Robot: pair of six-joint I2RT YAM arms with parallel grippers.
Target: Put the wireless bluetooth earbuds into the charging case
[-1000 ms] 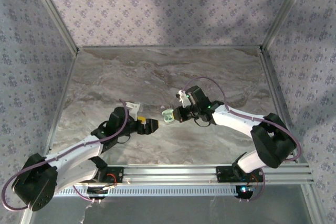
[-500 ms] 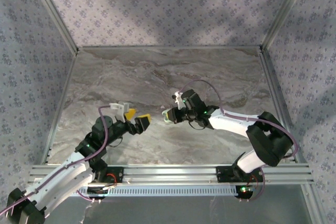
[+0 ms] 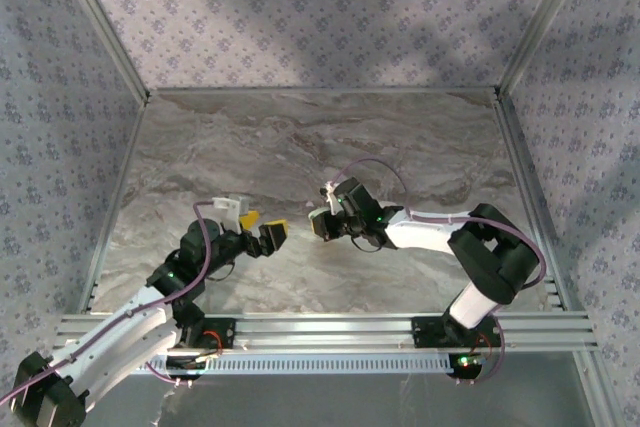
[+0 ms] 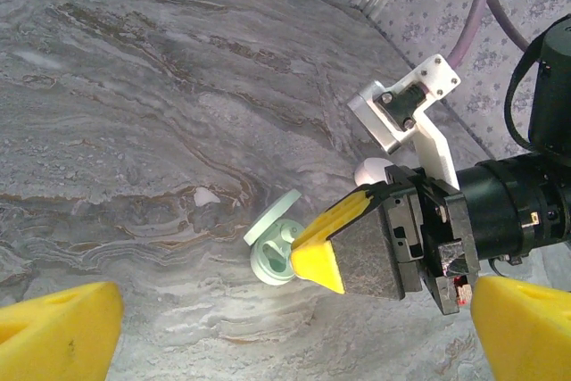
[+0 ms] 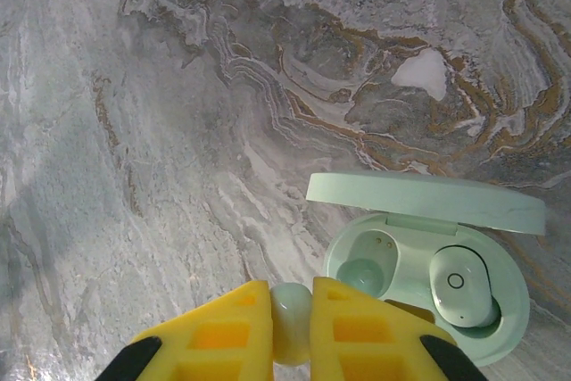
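A mint charging case [image 5: 419, 287] lies open on the marble, lid up at the back. One pale earbud [image 5: 459, 285] sits in its right slot, while the left slot [image 5: 364, 265] is bare. My right gripper [image 5: 291, 327] is shut on a second small pale earbud [image 5: 291, 314], just in front of the case's left side. In the left wrist view the right gripper [image 4: 317, 260] hangs against the case [image 4: 272, 256]. My left gripper [image 3: 262, 230] stands open with nothing in it, a short way left of the right gripper [image 3: 322, 225].
Patterned walls and aluminium posts enclose the marble table [image 3: 300, 147] on three sides. A metal rail [image 3: 330, 327] runs along the near edge by the arm bases. The right arm's wrist camera mount [image 4: 401, 109] juts up close to my left gripper.
The left arm has risen a little, still open. The right gripper has moved left with the earbud and now stands over the case.
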